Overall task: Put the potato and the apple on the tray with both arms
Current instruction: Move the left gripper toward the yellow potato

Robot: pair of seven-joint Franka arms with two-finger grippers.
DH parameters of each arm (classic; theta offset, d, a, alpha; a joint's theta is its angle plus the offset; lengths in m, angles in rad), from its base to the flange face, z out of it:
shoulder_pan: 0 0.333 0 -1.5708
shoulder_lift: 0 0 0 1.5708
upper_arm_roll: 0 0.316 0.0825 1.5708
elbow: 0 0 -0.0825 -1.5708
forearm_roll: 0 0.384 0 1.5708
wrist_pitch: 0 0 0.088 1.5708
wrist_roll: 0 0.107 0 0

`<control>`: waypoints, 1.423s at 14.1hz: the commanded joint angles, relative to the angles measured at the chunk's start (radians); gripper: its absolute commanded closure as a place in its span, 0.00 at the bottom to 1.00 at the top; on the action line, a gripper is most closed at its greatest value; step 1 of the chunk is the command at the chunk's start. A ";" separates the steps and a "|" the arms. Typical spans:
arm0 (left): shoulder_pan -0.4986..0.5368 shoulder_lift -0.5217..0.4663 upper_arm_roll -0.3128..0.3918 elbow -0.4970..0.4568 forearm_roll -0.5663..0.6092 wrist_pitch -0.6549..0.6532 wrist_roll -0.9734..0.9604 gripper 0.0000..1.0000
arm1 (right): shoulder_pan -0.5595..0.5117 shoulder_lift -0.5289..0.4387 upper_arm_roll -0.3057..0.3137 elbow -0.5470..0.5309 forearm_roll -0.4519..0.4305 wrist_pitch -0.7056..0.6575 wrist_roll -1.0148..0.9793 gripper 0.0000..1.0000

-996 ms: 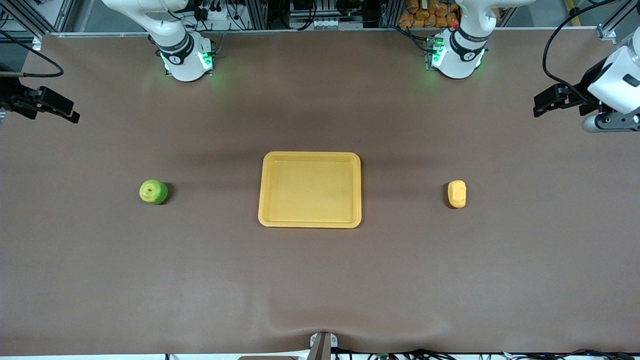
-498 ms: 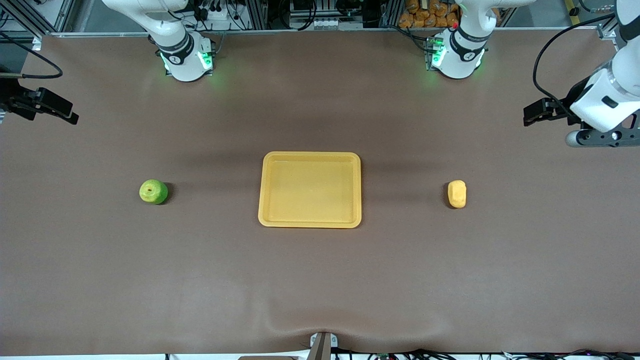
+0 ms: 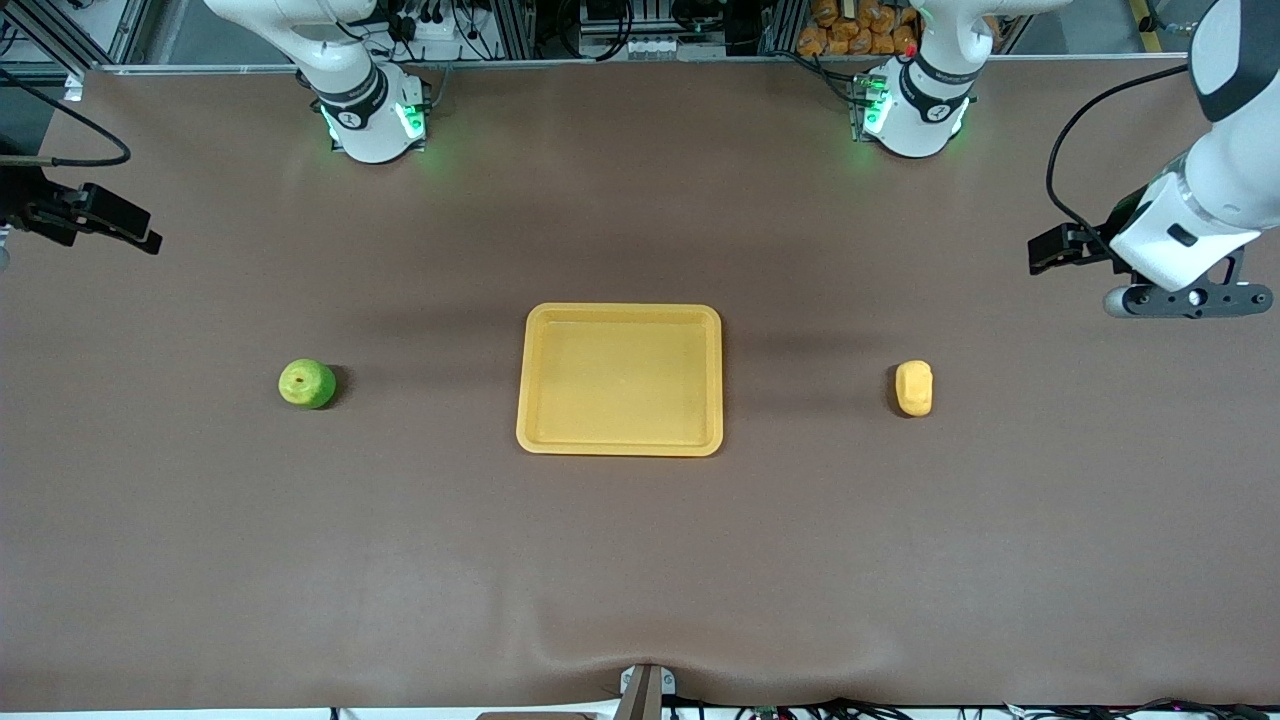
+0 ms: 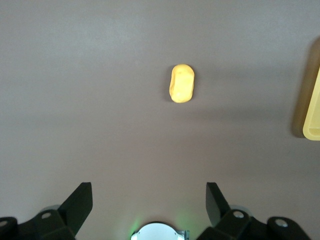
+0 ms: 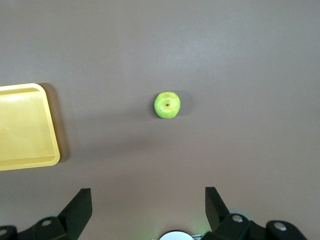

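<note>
The yellow-orange tray [image 3: 620, 380] lies in the middle of the table with nothing on it. The yellow-green apple [image 3: 307, 384] sits on the table toward the right arm's end, and the oblong potato [image 3: 914, 388] toward the left arm's end. My left gripper [image 3: 1045, 252] hangs open over bare table at its end, apart from the potato. In the left wrist view its gripper [image 4: 149, 192] is open and empty, with the potato [image 4: 182, 83] ahead. My right gripper [image 3: 140, 232] is over its table end. In the right wrist view the gripper [image 5: 148, 197] is open, with the apple [image 5: 167, 105] ahead.
The brown table mat [image 3: 640, 560] has a small wrinkle at its edge nearest the front camera. The tray's edge shows in the left wrist view [image 4: 314, 110] and its corner in the right wrist view [image 5: 25, 125]. The arm bases [image 3: 375, 115] glow green.
My left arm has swung in over the table toward the potato, its gripper lower in the front view. The right gripper has barely shifted. Apple, potato and tray have not moved.
</note>
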State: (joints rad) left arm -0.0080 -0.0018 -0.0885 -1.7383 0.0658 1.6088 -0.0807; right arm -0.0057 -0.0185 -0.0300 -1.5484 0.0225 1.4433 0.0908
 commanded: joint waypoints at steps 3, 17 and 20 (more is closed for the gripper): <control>-0.003 -0.027 -0.013 -0.078 -0.006 0.080 -0.008 0.00 | 0.003 0.035 0.002 0.044 -0.015 -0.012 0.000 0.00; -0.003 -0.020 -0.020 -0.256 -0.008 0.309 -0.010 0.00 | 0.010 0.057 0.005 0.044 -0.009 -0.012 0.001 0.00; -0.004 -0.018 -0.028 -0.308 -0.008 0.379 -0.010 0.00 | 0.010 0.058 0.006 0.042 -0.007 -0.012 0.001 0.00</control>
State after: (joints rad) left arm -0.0108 -0.0018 -0.1078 -1.9952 0.0658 1.9354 -0.0817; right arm -0.0011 0.0274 -0.0239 -1.5314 0.0225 1.4432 0.0908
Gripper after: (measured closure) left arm 0.000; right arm 0.000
